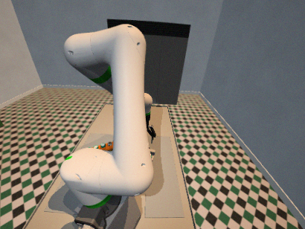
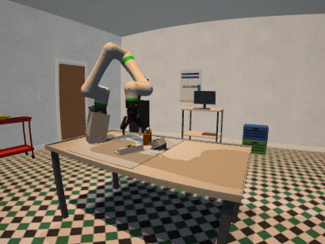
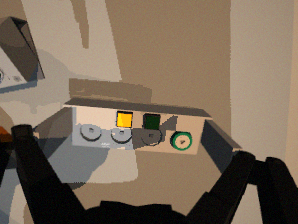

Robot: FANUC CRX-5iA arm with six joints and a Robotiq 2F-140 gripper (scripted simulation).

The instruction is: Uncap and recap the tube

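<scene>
In the wrist view the cap tray CT [image 3: 135, 132] lies below me, with its amber lamp [image 3: 124, 119] lit and its green lamp [image 3: 151, 121] dark. One cap with a green rim [image 3: 181, 141] sits in the nest at the right end of the row as seen here. The other three nests [image 3: 120, 135] are empty. My gripper [image 3: 138, 125] is open and empty, with its fingers spread wide above the tray. In the exterior view the gripper [image 2: 131, 120] hangs above the tray [image 2: 128, 149]. The orange decapping station DS [image 2: 147, 137] stands beside it.
The key box [image 2: 159, 143] sits to the right of DS in the exterior view; its corner shows at the wrist view's upper left [image 3: 15, 50]. In the top view my own arm [image 1: 123, 111] hides most of the bench; part of DS [image 1: 108, 146] shows.
</scene>
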